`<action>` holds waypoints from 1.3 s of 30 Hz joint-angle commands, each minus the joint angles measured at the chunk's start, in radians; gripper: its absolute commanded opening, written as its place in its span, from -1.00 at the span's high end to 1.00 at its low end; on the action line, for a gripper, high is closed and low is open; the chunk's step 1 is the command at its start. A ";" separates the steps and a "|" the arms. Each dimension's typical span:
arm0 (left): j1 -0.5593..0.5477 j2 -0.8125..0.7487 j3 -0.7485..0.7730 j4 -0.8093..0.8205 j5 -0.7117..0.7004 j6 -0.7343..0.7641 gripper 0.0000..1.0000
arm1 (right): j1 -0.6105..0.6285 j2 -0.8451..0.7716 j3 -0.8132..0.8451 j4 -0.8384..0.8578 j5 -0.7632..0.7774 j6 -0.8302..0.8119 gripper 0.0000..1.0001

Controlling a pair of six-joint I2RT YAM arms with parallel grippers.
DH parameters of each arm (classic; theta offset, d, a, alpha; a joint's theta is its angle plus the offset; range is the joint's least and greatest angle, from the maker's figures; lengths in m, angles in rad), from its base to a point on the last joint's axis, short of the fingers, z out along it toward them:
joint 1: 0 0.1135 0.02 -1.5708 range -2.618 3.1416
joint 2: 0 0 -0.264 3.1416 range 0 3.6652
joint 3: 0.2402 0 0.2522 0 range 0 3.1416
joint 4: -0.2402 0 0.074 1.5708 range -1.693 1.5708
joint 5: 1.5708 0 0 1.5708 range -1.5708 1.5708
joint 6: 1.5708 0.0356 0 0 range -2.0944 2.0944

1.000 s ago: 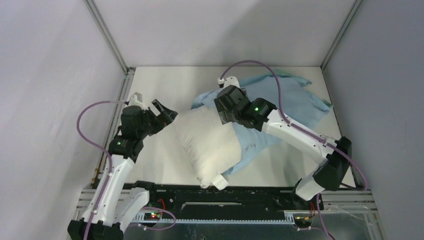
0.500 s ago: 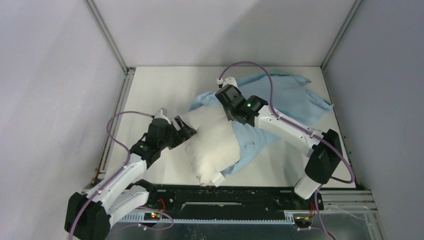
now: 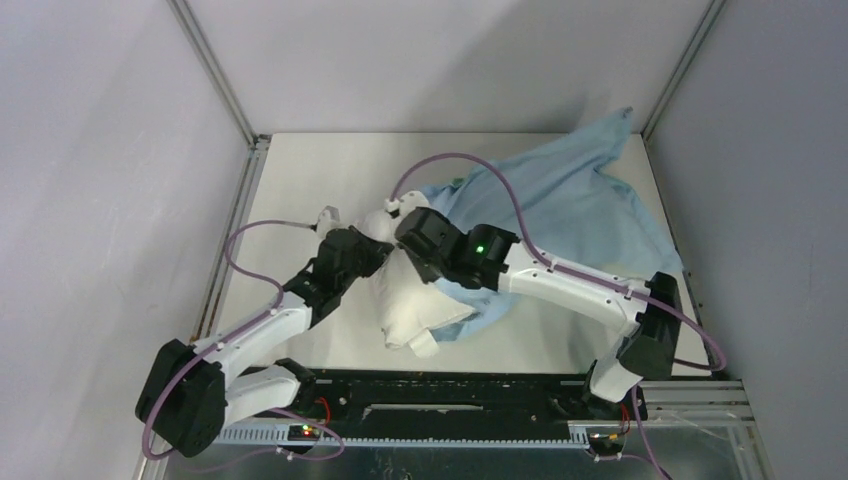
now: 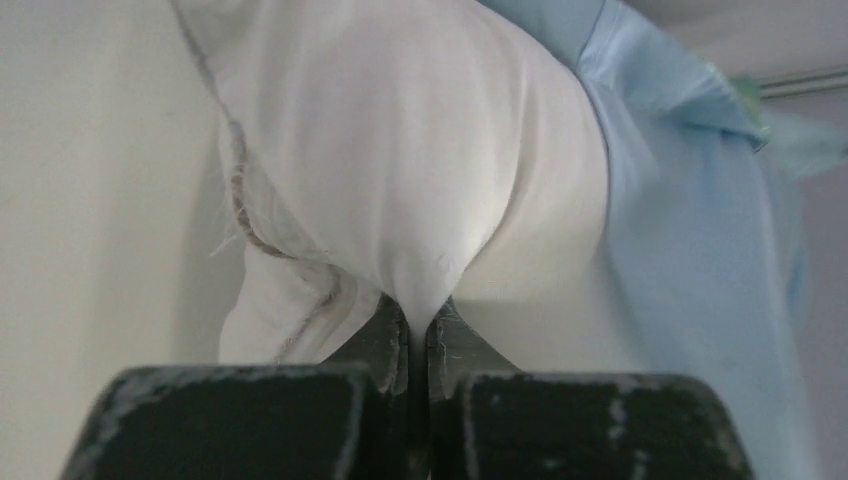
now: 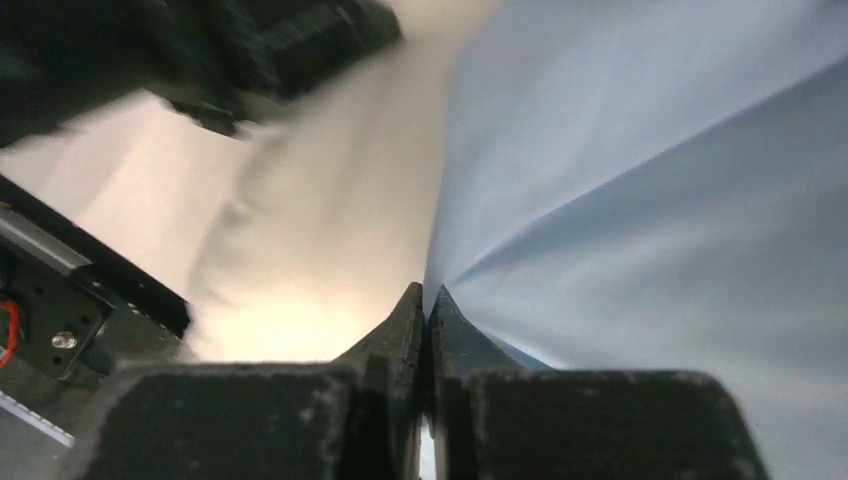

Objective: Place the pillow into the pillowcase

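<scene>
- We see the plump, cream, rectangular fabric pillow (image 3: 412, 305) lying on the white table (image 3: 310, 180), about midway between the left and right edges. Its near corner reaches close to the near edge.
- A small white tag (image 3: 424, 346) sticks out at that near corner.
- The left gripper (image 4: 418, 320) is clenched on the pillow. In the left wrist view its two dark fingers (image 4: 385, 340) are pressed together, with a pinch of cream fabric caught between the tips and a frayed seam just to the left.
- From above, this gripper meets the pillow at its far left corner.
- The thin, wrinkled, light blue fabric pillowcase (image 3: 575, 200) spreads from the middle of the table towards the far right corner, where one tip stands up against the corner.
- The right gripper (image 5: 427, 300) is clamped on the pillowcase. In the right wrist view its jaws are pressed together on the edge of the blue cloth, which fans away taut from the tips, with the pillow touching it on the left.
- From above, the right gripper sits over the far end of the pillow, just beside the left gripper.
- The pillowcase also lies under the pillow's right side, showing as a blue fringe towards the near edge.
- A purple cable (image 3: 450, 160) arcs above the right wrist.
</scene>
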 commanded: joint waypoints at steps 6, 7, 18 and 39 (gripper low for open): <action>-0.031 -0.009 0.125 0.042 -0.087 -0.059 1.00 | -0.049 -0.234 -0.264 0.027 0.057 0.121 -0.40; -0.031 -0.013 0.126 0.033 -0.094 -0.060 1.00 | -0.036 -0.257 -0.282 0.006 0.106 0.137 -0.46; -0.031 -0.017 0.167 -0.036 -0.111 -0.034 1.00 | 0.074 -0.384 -0.497 0.063 0.236 0.270 -0.59; -0.016 -0.053 0.177 -0.149 -0.067 0.021 0.74 | -0.036 0.004 -0.195 0.186 0.188 0.017 -0.89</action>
